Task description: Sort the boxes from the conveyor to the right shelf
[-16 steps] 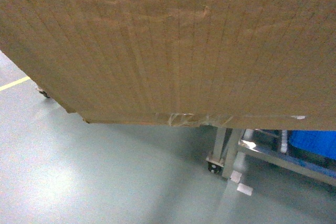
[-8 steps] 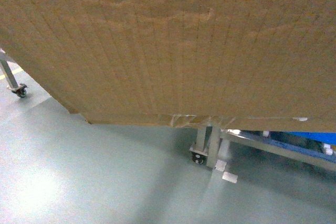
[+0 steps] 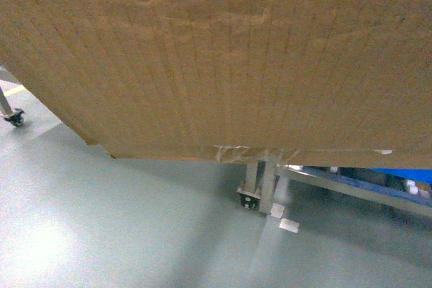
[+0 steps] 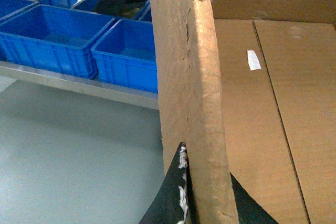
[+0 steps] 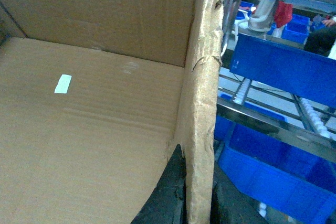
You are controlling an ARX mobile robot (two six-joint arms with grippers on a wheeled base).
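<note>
Head view is filled almost wholly by the box (image 3: 216,59), held high and tilted so that its taped bottom seam runs along the lower edge of the brown face; beneath it grey floor (image 3: 101,220), a steel leg with a castor (image 3: 253,197) and, at right, a shelf's lower rail with blue crates are seen. The shelf itself is hardly visible from this camera, so the main risk is judged to be a blind approach: the box could be driven against the frame or set down short of the rollers, because the carried load hides the target.

A second risk lies in the grip. In the left wrist view the left gripper (image 4: 202,203) is closed across the torn top edge of one wall, one finger outside and one inside. In the right wrist view the right gripper (image 5: 197,198) pinches the opposite wall in the same way. Only thin, ragged cardboard is held, already cracked near both pinch points, so tearing or slipping under the box's weight is thought possible, more so if the arms are moved unevenly.

Both arms are raised and spread to the box's width, wrists pointing down into it. Roller rails (image 5: 315,121) and blue crates (image 5: 283,69) are seen just beside the right wall.
</note>
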